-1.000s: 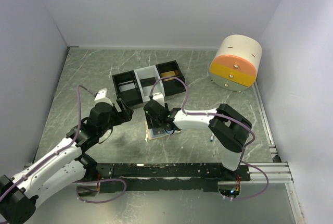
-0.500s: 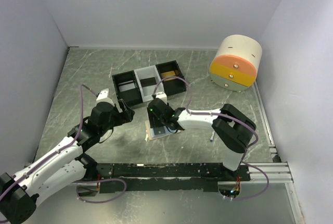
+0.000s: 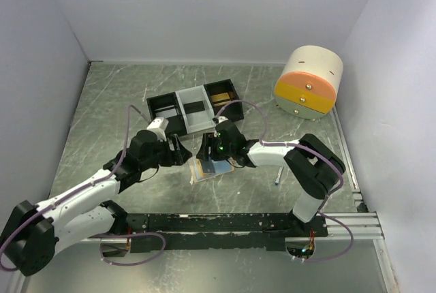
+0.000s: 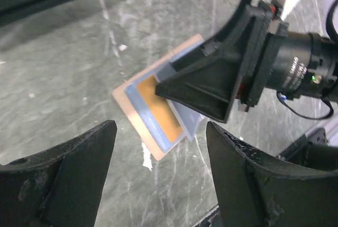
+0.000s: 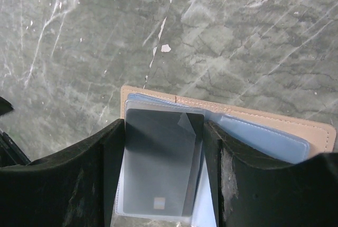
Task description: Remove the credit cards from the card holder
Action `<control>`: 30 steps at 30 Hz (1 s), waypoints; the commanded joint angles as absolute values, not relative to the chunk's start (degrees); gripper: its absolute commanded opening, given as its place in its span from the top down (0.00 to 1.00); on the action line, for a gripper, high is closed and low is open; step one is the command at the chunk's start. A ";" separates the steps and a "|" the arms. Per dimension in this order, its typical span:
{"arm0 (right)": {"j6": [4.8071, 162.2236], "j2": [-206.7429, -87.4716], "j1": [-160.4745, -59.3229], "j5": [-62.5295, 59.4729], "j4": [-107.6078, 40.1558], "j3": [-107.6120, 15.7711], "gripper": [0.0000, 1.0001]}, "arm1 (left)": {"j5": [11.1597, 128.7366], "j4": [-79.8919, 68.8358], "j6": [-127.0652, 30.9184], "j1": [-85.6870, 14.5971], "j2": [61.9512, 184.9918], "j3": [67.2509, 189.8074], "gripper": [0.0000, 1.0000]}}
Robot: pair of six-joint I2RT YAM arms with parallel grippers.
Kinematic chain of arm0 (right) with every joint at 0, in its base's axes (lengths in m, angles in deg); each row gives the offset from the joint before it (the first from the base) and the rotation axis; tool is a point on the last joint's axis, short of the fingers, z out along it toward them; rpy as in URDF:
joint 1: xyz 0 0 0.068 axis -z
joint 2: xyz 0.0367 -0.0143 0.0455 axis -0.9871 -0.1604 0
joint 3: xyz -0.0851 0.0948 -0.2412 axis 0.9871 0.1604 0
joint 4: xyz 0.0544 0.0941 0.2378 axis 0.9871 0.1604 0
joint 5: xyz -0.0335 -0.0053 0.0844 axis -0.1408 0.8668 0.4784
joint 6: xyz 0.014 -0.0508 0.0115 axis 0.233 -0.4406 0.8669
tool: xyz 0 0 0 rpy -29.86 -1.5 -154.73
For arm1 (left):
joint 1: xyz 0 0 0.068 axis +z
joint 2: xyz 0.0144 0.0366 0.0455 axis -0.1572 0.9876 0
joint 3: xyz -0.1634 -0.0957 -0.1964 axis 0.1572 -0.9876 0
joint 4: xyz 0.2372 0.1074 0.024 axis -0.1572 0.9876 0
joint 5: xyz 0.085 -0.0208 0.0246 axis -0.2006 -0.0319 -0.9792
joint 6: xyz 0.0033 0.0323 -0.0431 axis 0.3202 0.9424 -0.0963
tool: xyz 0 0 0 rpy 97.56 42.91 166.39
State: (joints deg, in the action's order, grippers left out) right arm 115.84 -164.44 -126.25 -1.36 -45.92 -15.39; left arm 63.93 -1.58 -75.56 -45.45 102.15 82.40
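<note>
- The left pincer hangs low over the dark green marbled desk. Its fingers are spread wide with nothing between them, just left of a flat tan bifold card holder.
- The card holder lies opened out on the desk between the two pincers. It has a tan stitched border outside and pale silvery-blue pockets inside.
- A flat orange-brown card sits in the pocket of the half nearer the left pincer.
- The right pincer points down onto the same half, closed partway on a translucent grey card with a small chip mark. The card's long edges lie against the inner faces of both fingers, and its far end overlaps a blue pocket.
- Behind, well apart, stands a three-compartment black-and-white tray.
- Farthest back on the right is a round cream drawer unit with orange and yellow fronts.
</note>
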 commanded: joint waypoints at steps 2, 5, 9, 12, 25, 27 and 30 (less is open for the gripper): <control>117.22 -168.62 -126.65 1.04 -39.53 -11.69 0.42 | 74.37 -11.57 -72.73 -48.34 106.80 81.91 0.23; 117.26 -168.38 -126.54 0.76 -39.51 -11.68 0.42 | 73.60 -12.57 -73.87 -50.11 108.69 81.44 0.26; 117.37 -168.50 -126.56 0.77 -39.59 -11.51 0.42 | 72.26 -13.62 -77.45 -51.92 110.54 79.93 0.30; 117.68 -168.34 -126.51 0.60 -39.76 -11.18 0.42 | 70.46 -15.46 -80.55 -53.82 111.45 77.79 0.30; 117.95 -167.65 -126.56 0.17 -39.60 -10.73 0.42 | 65.68 -33.70 -89.23 -56.10 121.61 76.27 0.34; 117.81 -167.54 -126.56 0.16 -39.66 -10.63 0.43 | 65.79 -34.48 -89.71 -56.12 123.53 76.82 0.37; 117.92 -167.47 -126.52 0.41 -39.86 -10.45 0.42 | 66.20 -34.20 -89.98 -56.07 125.78 77.49 0.41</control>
State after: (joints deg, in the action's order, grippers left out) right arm 117.23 -164.15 -125.85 -0.81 -48.52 -13.84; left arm 67.38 -29.60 -88.74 -55.76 123.66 75.54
